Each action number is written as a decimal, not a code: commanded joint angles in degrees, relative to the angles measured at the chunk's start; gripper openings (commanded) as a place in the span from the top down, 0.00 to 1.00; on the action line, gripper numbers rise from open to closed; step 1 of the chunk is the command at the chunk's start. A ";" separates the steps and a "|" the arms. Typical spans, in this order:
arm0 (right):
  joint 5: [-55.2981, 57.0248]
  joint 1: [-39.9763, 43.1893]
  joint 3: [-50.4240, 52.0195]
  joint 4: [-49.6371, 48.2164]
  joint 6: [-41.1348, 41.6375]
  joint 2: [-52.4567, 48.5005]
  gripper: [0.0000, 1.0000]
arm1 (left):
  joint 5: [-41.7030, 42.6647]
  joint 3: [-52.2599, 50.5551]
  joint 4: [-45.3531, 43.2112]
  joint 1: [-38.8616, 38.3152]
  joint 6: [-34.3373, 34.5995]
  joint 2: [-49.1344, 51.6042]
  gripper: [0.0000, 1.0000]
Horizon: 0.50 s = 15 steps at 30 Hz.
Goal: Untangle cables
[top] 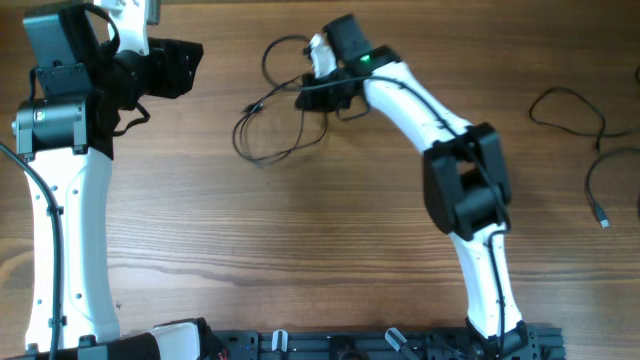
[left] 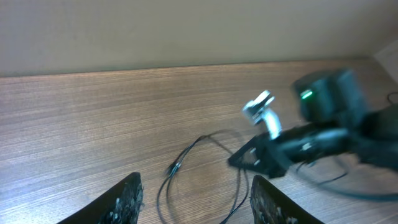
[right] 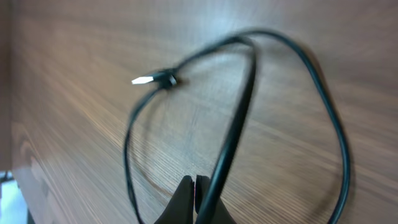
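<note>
Black cable (right: 247,93) lies in crossed loops on the tabletop (top: 300,250), the right fingers (right: 185,202) pressed together at one strand, though I cannot tell if it is truly pinched. A pull may let it slip, or tighten the crossing near the plug (right: 144,79) into a knot, since the left fingers (left: 127,200), apart and empty, hold nothing down; a second cable (top: 570,110) lies far right, well apart.

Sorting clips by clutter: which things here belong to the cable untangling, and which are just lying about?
Job:
- tangled cables, pinched by the shut right gripper
- far loose cable, by the table's right edge
- open, empty left gripper

Just there:
- black rail along the near edge
- thicker arm wiring
</note>
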<state>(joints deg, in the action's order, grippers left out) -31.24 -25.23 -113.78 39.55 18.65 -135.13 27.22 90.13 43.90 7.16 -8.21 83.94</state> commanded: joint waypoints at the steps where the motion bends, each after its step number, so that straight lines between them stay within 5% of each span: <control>1: 5.38 1.11 -1.53 0.44 -2.36 8.94 0.96 | -0.11 -0.22 0.24 0.37 0.57 -0.37 0.43; 8: 18.16 1.16 -1.53 0.83 -1.99 18.21 0.95 | -0.13 -0.22 0.46 0.37 0.55 -0.37 0.41; 12: 23.63 1.16 -2.14 0.57 -2.95 23.21 0.95 | -0.20 -0.22 0.55 0.37 0.57 -0.37 0.07; 15: 26.67 1.16 -4.92 1.22 -5.25 25.86 0.95 | -2.51 -0.22 0.72 0.37 0.59 -0.37 0.01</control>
<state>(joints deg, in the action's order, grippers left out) -11.49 -23.86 -114.83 40.32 16.47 -112.92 26.94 90.13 44.53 7.16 -7.57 83.94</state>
